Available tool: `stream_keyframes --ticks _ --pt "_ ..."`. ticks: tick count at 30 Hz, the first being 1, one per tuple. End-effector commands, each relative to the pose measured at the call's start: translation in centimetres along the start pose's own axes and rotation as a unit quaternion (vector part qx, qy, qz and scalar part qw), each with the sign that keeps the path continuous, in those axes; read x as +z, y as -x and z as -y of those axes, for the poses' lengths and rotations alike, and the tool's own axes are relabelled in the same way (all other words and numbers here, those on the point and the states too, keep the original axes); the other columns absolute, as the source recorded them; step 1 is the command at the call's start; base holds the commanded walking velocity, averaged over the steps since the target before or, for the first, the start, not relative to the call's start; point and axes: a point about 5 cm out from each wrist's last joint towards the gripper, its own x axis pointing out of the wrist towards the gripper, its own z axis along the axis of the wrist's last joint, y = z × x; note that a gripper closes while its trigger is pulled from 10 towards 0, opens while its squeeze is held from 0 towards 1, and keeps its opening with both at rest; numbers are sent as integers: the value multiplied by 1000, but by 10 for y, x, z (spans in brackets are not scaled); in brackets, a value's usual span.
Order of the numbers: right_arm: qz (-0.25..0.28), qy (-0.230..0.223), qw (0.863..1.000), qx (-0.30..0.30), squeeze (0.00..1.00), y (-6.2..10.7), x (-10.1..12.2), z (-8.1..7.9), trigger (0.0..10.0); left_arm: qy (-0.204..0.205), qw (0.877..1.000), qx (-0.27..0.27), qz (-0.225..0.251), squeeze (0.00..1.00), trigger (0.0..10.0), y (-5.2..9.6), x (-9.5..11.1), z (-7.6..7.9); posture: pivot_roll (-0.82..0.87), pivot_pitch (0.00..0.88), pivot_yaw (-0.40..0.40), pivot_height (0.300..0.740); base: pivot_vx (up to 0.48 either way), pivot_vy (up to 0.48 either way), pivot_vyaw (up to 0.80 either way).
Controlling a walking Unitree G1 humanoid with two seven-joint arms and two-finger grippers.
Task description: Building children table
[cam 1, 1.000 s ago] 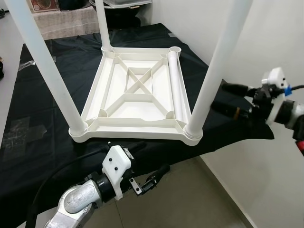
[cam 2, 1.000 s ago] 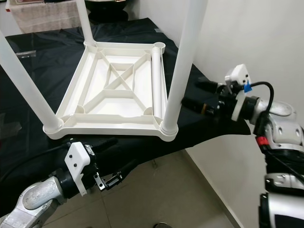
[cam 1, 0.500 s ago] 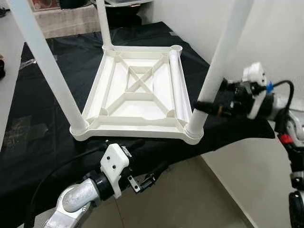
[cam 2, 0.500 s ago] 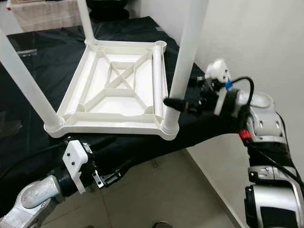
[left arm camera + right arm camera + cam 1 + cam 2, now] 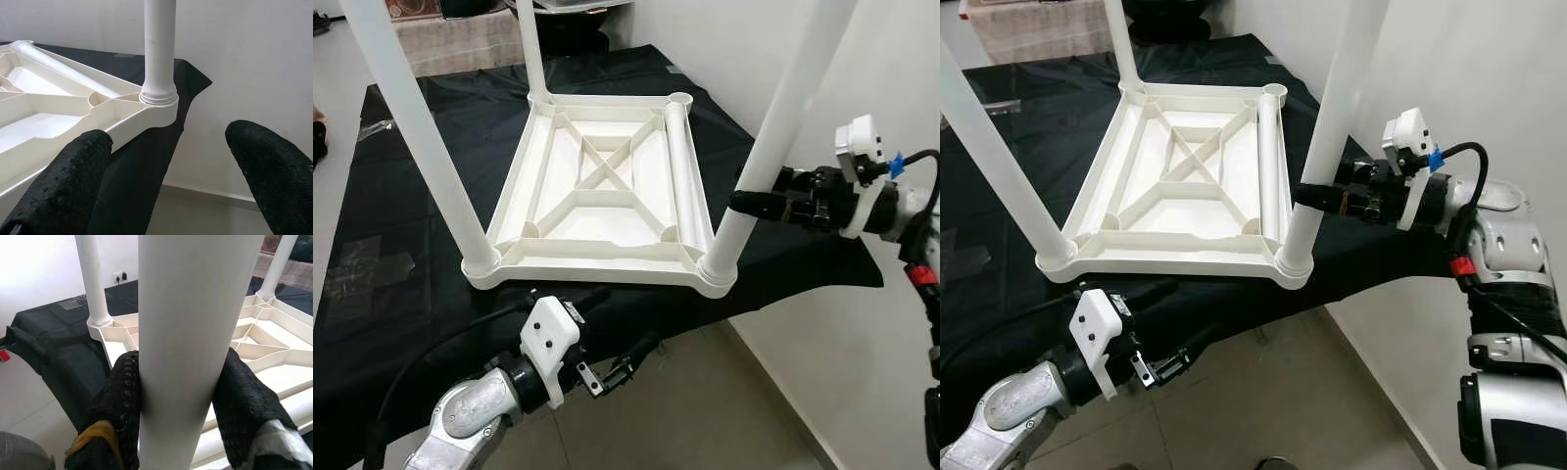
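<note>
Our right gripper clamps the near-right white plastic leg of the upturned white plastic table top. We swing it a little to the side. Left gripper hangs spread wide at the near edge of the black-covered bench.

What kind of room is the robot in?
Probably a room in a home, set up as a work spot. An upside-down white children's table lies on a black cloth over a surface, beside a plain white wall and tiled floor.

The tabletop and its legs are plain white plastic. The cloth beneath is black. Both arms are silver with black fingers and white camera housings. The floor is beige.
</note>
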Motion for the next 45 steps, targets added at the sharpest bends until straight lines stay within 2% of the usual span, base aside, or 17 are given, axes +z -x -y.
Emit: stream_keyframes --ticks 1,9,10,11,13,14,15,22,23,25,26,28,29,37,41,42,45 --pt "9 28 999 -13 0 3 13 -2 0 0 1000 -3 -5 0 10000 1 -3 3 -39 156 -64 740 0 0 0" --pt "-12 18 998 -53 0 -4 11 -7 0 -2 1000 5 -4 0 10000 3 -1 2 -46 169 -70 740 0 0 0" --pt "-23 -13 945 -325 0 -28 -5 -4 0 -9 1000 16 -6 0 10000 5 -2 2 -3 179 -107 740 0 0 0" --pt "-23 -13 945 -325 0 -28 -5 -4 0 -9 1000 16 -6 0 10000 5 -2 2 -3 179 -107 740 0 0 0" --pt "-41 -118 895 -429 0 -109 -50 -73 0 0 999 43 -8 0 10000 6 -8 -4 -48 133 -66 740 0 0 0" --pt "-26 -131 898 -419 0 -135 -43 -92 0 -3 999 43 -11 0 10000 4 -10 -6 -35 115 -77 740 0 0 0" --pt "-7 -141 919 -369 0 -155 -36 -99 0 -3 999 42 -12 0 10000 3 -12 -8 -24 100 -78 740 0 0 0" --pt "2 -150 931 -333 0 -170 -24 -93 0 -7 999 44 -8 0 10000 -3 -16 -14 -42 65 -75 740 0 0 0" --pt "-6 -151 935 -322 0 -171 -24 -93 10000 -7 999 47 -6 0 10000 -3 -16 -14 -43 65 -78 740 0 0 0" --pt "-12 -151 937 -315 0 -171 -24 -93 10000 -7 999 48 -5 0 10000 -4 -16 -14 -44 66 -78 740 0 0 0" --pt "-15 -151 938 -311 592 -171 -24 -93 10000 -7 999 49 -5 0 10000 -4 -16 -14 -44 66 -78 740 0 0 0" --pt "-15 -151 938 -311 592 -171 -24 -93 10000 -7 999 49 -5 0 10000 -4 -16 -14 -44 66 -78 740 0 0 0" --pt "-23 -146 938 -312 1000 -163 -24 -87 10000 -8 999 50 -3 0 10000 -5 -15 -13 -38 77 -90 740 0 0 0" --pt "11 -60 967 -245 1000 -125 -7 -47 10000 -8 997 78 9 0 10000 -1 -7 -10 -19 125 -106 740 0 0 0" --pt "30 -14 989 -147 1000 -117 9 -36 10000 -8 995 100 15 0 10000 3 -3 -9 2 152 -113 740 0 0 0" --pt "47 20 997 -53 1000 -111 26 -24 10000 -11 993 115 12 0 10000 9 -1 -7 15 166 -119 740 0 0 0" --pt "51 29 997 -43 1000 -109 30 -18 10000 -11 993 117 10 0 10000 10 0 -5 22 171 -119 740 0 0 0"
